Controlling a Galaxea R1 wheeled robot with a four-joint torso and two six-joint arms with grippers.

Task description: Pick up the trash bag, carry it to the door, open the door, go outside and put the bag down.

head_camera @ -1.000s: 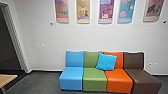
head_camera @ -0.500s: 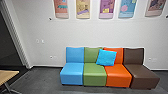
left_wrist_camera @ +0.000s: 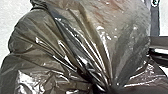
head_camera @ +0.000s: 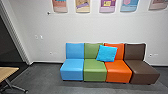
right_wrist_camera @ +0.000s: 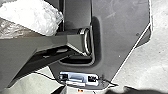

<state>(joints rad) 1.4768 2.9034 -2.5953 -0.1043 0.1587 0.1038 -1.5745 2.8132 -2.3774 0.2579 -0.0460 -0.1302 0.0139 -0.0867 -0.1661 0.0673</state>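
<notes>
The shiny, dark, see-through plastic trash bag (left_wrist_camera: 72, 42) bulges before the left wrist; its film (thin, much creased) might tear on the pale wood-topped table (head_camera: 7, 72) if the robot turns close. Either gripper's state cannot be told.

The dark grey floor (head_camera: 47, 77) carries four armless padded seats set side by side in one row: a light blue seat (head_camera: 72, 71), a green seat (head_camera: 95, 72), an orange seat (head_camera: 118, 72) and a dark brown seat (head_camera: 143, 70). On this row a bright blue cushion (head_camera: 107, 53) sits tilted, leaning across the green and orange backrests, with its lower edge near where backs and seats meet. Near the blue end, apart from the row, a table (head_camera: 7, 72) with a light wood top stands on the same floor, its splayed metal leg (head_camera: 16, 87) reaching out beyond the top.
</notes>
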